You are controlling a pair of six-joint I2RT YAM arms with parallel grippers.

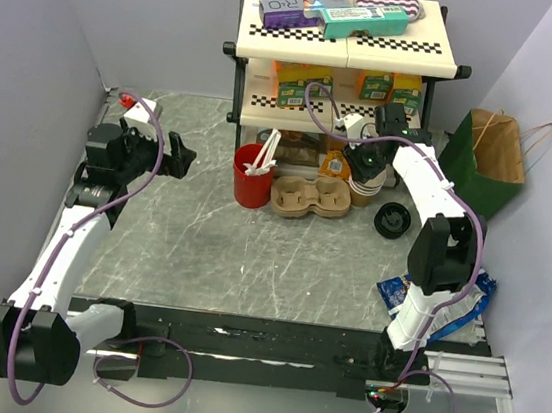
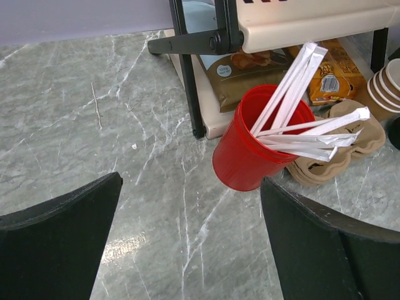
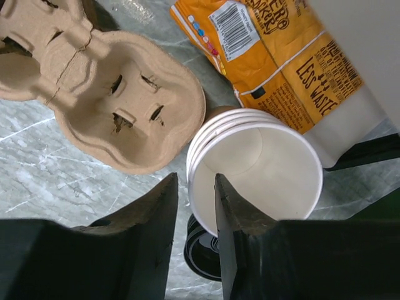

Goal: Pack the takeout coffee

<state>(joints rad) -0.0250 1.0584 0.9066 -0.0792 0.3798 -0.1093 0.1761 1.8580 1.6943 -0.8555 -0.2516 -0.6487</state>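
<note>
Right claw hangs over the stack of pale cups. Its jaws are part-open and astride the top cup's rim, one finger outside the wall and one inside. Daylight shows on either side, and nothing is pinched that I can see. Left claw gapes wide and empty, well off to the left of the stack, facing the red cup of stirrers.

Loose black lids: on the tabletop just beside the stack, on its near-right side. There is no cup under them, and I see no lidded coffee.

Handling a lidded coffee, my guess:
- Thin paper wall that dents under a hard squeeze.
- The lid is slick plastic and may pop if I pinch too high or lift by it.
- If filled, it will be top-heavy and sloshy, so keep it upright.
- Best hold is around the body below the lid, from the side, with a gentle squeeze.

Around the stack:
- Drink carrier just beside it on the left, red cup beyond that.
- Orange snack packet and shelf rack right behind.
- Paper bag well apart to the right.

In the way: the stack itself crowds one side of the lids, leaving a finger little room there. Coming in from the side away from the stack looks cleaner.
</note>
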